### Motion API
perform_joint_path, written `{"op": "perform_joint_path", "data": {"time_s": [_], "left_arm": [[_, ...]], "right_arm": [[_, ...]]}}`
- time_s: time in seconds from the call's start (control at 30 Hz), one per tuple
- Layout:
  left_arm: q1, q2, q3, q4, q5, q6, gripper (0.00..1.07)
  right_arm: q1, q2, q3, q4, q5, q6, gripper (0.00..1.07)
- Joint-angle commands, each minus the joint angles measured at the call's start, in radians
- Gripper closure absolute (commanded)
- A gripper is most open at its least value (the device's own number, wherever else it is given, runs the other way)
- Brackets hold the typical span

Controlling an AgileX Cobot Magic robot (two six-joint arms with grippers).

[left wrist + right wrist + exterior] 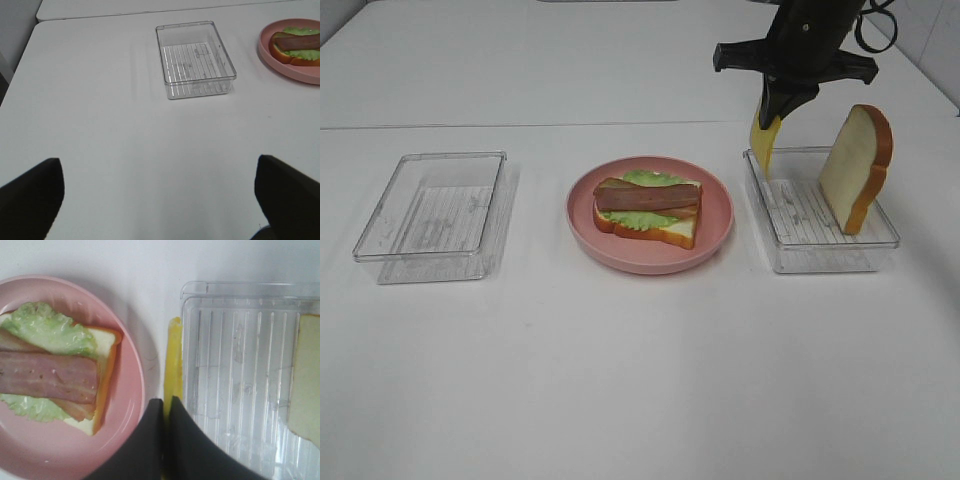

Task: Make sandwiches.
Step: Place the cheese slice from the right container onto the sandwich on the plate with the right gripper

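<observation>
On the pink plate [650, 262] lies a part stack: a bread slice [105, 375], green lettuce [47, 327] and a brown bacon strip [647, 197] on top. My right gripper [782, 100] is shut on the yellow cheese [764, 140], which hangs edge-down over the left wall of the right tray [820, 255]. The right wrist view shows the cheese [173, 360] as a thin yellow strip pinched by the right gripper [166, 405], between plate and tray. A second bread slice [856, 167] leans upright in that tray. My left gripper [159, 161] is open over bare table.
An empty clear tray [435, 215] sits left of the plate, seen ahead in the left wrist view as the same tray [200, 92]. A table seam runs across the back. The white tabletop stretches wide in front of the plate and trays.
</observation>
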Motion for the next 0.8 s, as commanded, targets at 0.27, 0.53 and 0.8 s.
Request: {"op": "perform_joint_path", "data": {"time_s": [0.27, 0.53, 0.8], "left_arm": [[0.001, -0.018, 0.004, -0.002, -0.006, -0.003, 0.09], [0.001, -0.018, 0.004, -0.002, -0.006, -0.003, 0.09], [0.001, -0.018, 0.004, -0.003, -0.006, -0.003, 0.09]], "right_arm": [[-0.002, -0.210, 0.289, 0.240, -0.179, -0.101, 1.07], [0.011, -0.230, 0.431, 0.696, -0.289, -0.414, 1.07], [0.125, -0.137, 0.426, 0.842, -0.408, -0.485, 1.07]]}}
